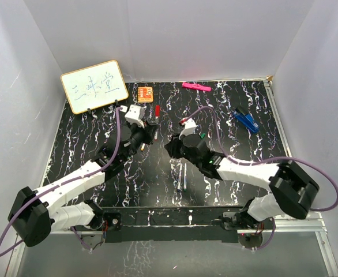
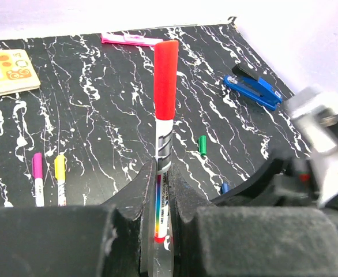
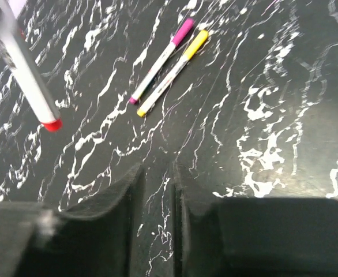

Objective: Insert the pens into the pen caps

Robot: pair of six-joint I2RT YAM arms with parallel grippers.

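Black surface [image 2: 100, 121] with white veining.

Hard to read:
- In the top view both gripper tips merge with the dark arm bodies at frame centre, so finger state is taken from the wrist views only.
- The blue cap [image 2: 225, 187], lower right of the left wrist view, is partly hidden behind the right arm's dark body.
- In the right wrist view the held pen [image 2: 162, 144] enters at upper left. Its upper part is cut off by the frame edge and only the barrel and red tail end show.
- Two further pens [image 1: 182, 176] lie side by side below centre in the top view, too small to tell whether they are capped.

Grippers:
- Left gripper [image 2: 162, 173]: pinching the held pen by its barrel. The pen is upright and off the surface, with the red cap [image 2: 165, 78] seated on top.
- Right gripper [image 3: 157, 173]: fingers drawn almost together, leaving a thin slit with nothing seen in it.

Counts:
- Pens, 5: the held pen, the two further pens, and a magenta-capped pen [image 3: 160, 62] and yellow-capped pen [image 3: 170, 75] lying just beside each other at upper centre of the right wrist view.
- Caps, 5: red, magenta and yellow are on pens. The green cap [image 2: 202, 145] and blue cap lie loose on the surface, apart.
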